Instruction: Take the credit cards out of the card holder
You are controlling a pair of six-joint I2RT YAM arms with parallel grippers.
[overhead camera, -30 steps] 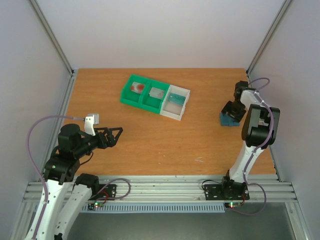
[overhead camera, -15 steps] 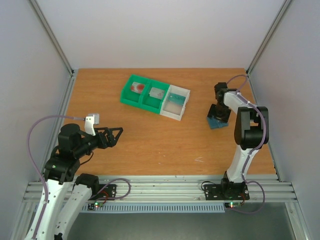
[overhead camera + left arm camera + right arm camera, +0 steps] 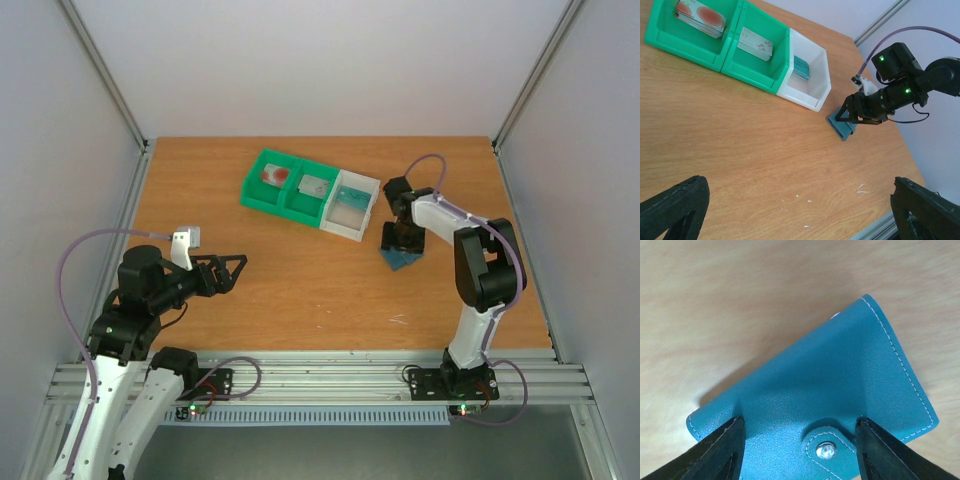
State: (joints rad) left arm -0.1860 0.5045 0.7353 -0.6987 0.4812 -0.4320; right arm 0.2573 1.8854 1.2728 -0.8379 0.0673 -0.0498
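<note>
The card holder point(image 3: 401, 257) is a closed teal-blue wallet with a snap tab. It also shows in the right wrist view point(image 3: 840, 370) and the left wrist view point(image 3: 841, 129). My right gripper point(image 3: 402, 238) is part open on it, a finger on each side point(image 3: 799, 440), and slides it over the table right of the bin. The credit cards lie in the bin: pink-red ones point(image 3: 700, 17), grey ones point(image 3: 755, 44), teal ones point(image 3: 801, 67). My left gripper point(image 3: 800, 190) is open and empty at the near left point(image 3: 235, 268).
The green-and-white three-compartment bin point(image 3: 280, 208) stands at the back centre of the wooden table, its white end close to the card holder. Metal frame posts and grey walls enclose the table. A rail runs along the near edge.
My right gripper has slid the card holder leftward from the table's right edge to just beside the bin's white end. The left arm has not moved.
</note>
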